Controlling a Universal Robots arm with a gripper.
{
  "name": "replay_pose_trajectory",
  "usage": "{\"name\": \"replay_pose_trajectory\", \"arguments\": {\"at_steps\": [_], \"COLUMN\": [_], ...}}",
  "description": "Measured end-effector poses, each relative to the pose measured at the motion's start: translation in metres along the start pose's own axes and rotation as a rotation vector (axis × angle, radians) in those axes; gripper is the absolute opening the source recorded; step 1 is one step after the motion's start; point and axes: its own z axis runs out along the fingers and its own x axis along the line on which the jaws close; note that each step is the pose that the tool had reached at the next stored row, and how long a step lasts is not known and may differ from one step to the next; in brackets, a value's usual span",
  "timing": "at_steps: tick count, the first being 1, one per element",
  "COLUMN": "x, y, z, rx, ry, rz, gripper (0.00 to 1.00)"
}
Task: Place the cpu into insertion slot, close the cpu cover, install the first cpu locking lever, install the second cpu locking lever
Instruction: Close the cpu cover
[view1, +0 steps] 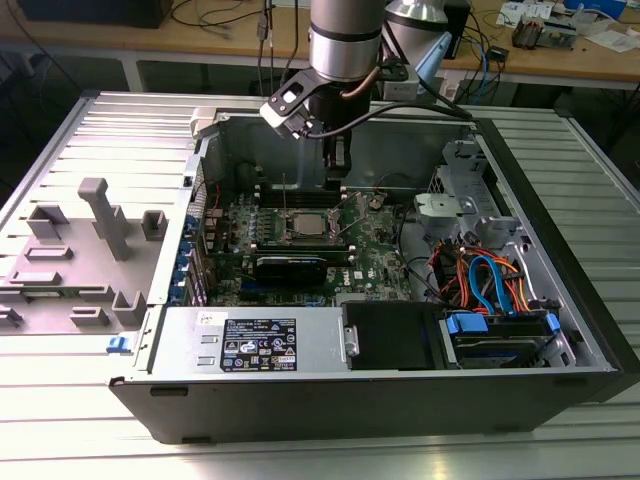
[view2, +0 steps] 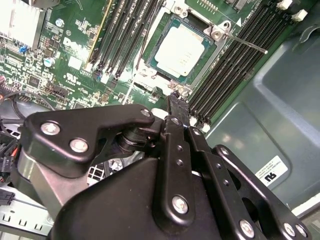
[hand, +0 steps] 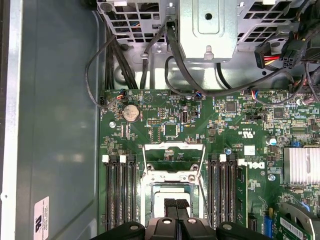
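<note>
Both fingers (view2: 175, 112) pressed together, nothing gripped, tips in the air, clear of the insertion slot (view2: 148, 64); no contact. The cpu (view2: 180, 50) sits in it mid-motherboard, just beyond the tips. First wrist view shows the cpu cover (hand: 173, 146) flipped open; second wrist view shows a locking lever (view2: 245, 42) sticking out.

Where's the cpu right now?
In the second wrist view the cpu sits in the insertion slot, between the two banks of black memory slots, just ahead of the pincer.
</note>
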Motion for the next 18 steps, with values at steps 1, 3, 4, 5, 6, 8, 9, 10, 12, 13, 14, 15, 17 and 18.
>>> {"name": "replay_pose_trajectory", "arguments": {"at_steps": [1,3,4,5,6,8,9,10,12,13,14,15,17,18], "x": [0.0,0.0,0.0,-0.0001,-0.0001,-0.0001,-0.0001,-0.0001,-0.0001,-0.0001,-0.0002,-0.0001,-0.0001,-0.0002], "y": [0.0008,0.0043,0.0057,0.0081,0.0106,0.0151,0.0174,0.0201,0.0235,0.0251,0.0265,0.0273,0.0283,0.0285], "z": [-0.0001,0.0001,0.0001,0.0002,0.0002,0.0004,0.0005,0.0006,0.0008,0.0009,0.0009,0.001,0.001,0.001], "rx": [0.0001,0.0,0.0001,0.0,0.0,0.0,0.0,0.0,0.0,0.0,0.0,0.0,0.0,0.0], "ry": [-0.0005,-0.0005,-0.0005,-0.0005,-0.0004,-0.0004,-0.0004,-0.0004,-0.0003,-0.0004,-0.0005,-0.0005,-0.0004,-0.0005], "rz": [0.0,0.0,0.0,0.0,0.0,0.0,0.0,0.0,0.0,0.0,0.0,0.0,0.0,0.0], "gripper": [0.11,0.11,0.11,0.11,0.11,0.11,0.11,0.11,0.11,0.11,0.11,0.11,0.11,0.11]}}
